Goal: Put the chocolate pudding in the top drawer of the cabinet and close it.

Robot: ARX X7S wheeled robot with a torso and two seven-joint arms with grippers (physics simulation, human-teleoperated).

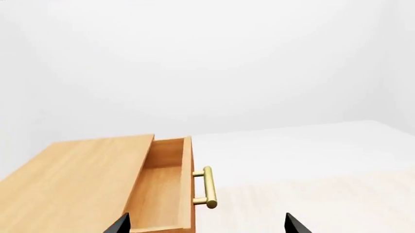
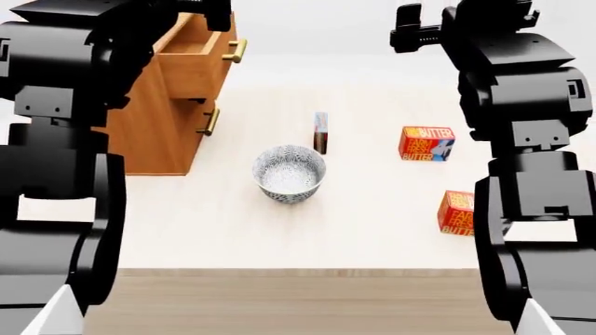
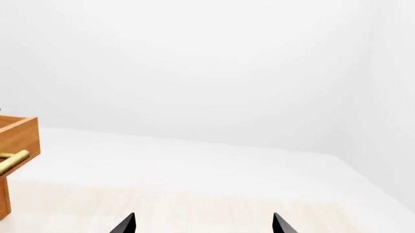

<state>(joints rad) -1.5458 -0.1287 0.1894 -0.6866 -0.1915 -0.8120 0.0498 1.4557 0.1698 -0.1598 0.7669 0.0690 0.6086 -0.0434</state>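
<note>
Both grippers hang high with fingertips spread and nothing between them: left gripper (image 1: 206,224) above the cabinet (image 2: 153,132), whose top drawer (image 2: 191,59) stands pulled out; right gripper (image 3: 204,223) over bare table. Chocolate pudding (image 2: 320,132) stands upright just behind the patterned bowl (image 2: 289,173), well apart from two butter boxes (image 2: 426,144).
</note>
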